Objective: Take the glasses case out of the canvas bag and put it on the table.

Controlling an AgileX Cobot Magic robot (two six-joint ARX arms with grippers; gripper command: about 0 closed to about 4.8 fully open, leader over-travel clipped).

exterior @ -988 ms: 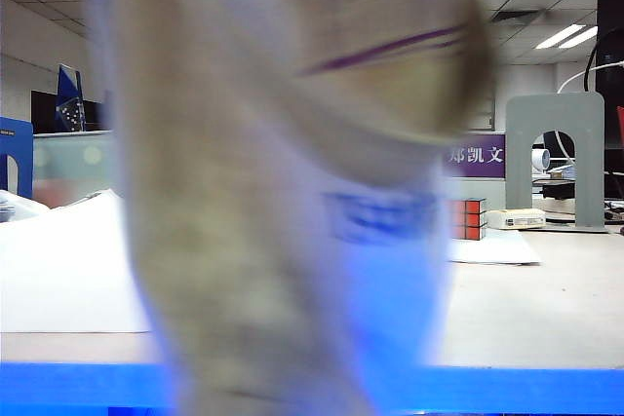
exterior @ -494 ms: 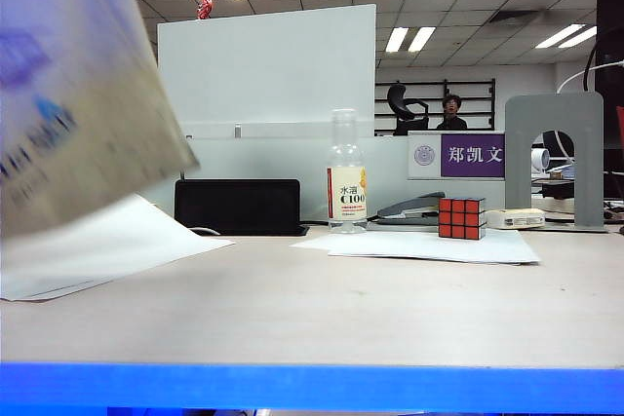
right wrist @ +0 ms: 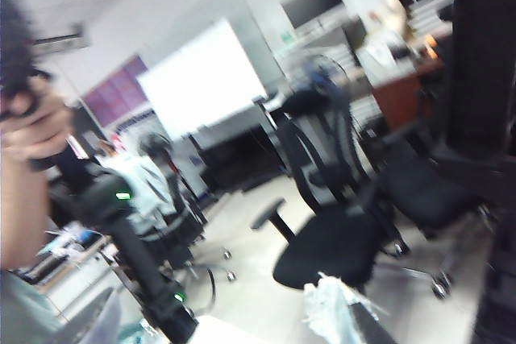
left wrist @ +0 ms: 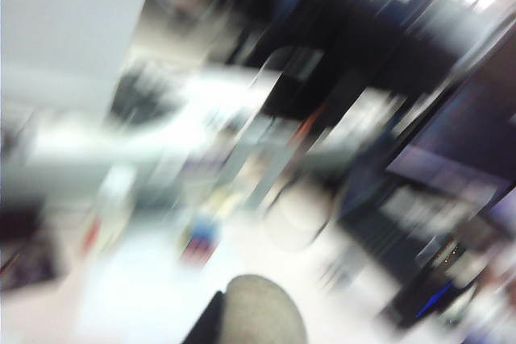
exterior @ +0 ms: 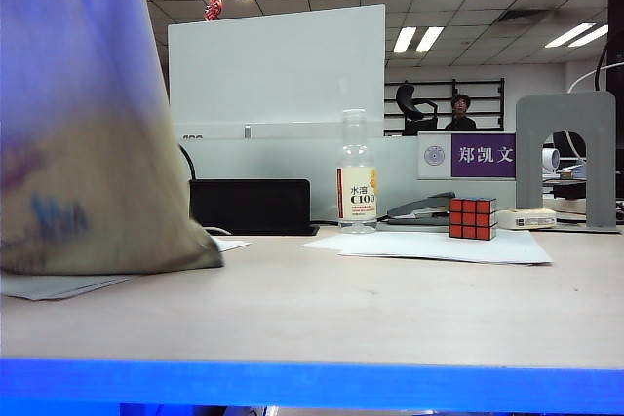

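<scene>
The canvas bag (exterior: 88, 143) hangs tall at the far left of the exterior view, with its bottom resting on the table (exterior: 322, 309). No glasses case shows in any view. Neither gripper appears in the exterior view. The left wrist view is heavily blurred; my left gripper (left wrist: 242, 328) is shut, with a rounded fold of the beige canvas bag (left wrist: 266, 312) beside its dark finger (left wrist: 211, 326). My right gripper (right wrist: 218, 329) points out at the room, away from the table. It is open, its fingers (right wrist: 343, 320) wide apart with only floor between them.
A clear bottle (exterior: 357, 174), a black box (exterior: 252, 207), a stapler (exterior: 419, 209) and a red-and-orange puzzle cube (exterior: 473, 218) stand along the back. White paper sheets (exterior: 439, 245) lie at mid right. A grey bookend (exterior: 567, 158) stands far right.
The canvas bag swung from right in front of the exterior camera over to the left and now hangs there, its bottom on the table. The table's middle has come into sight.
</scene>
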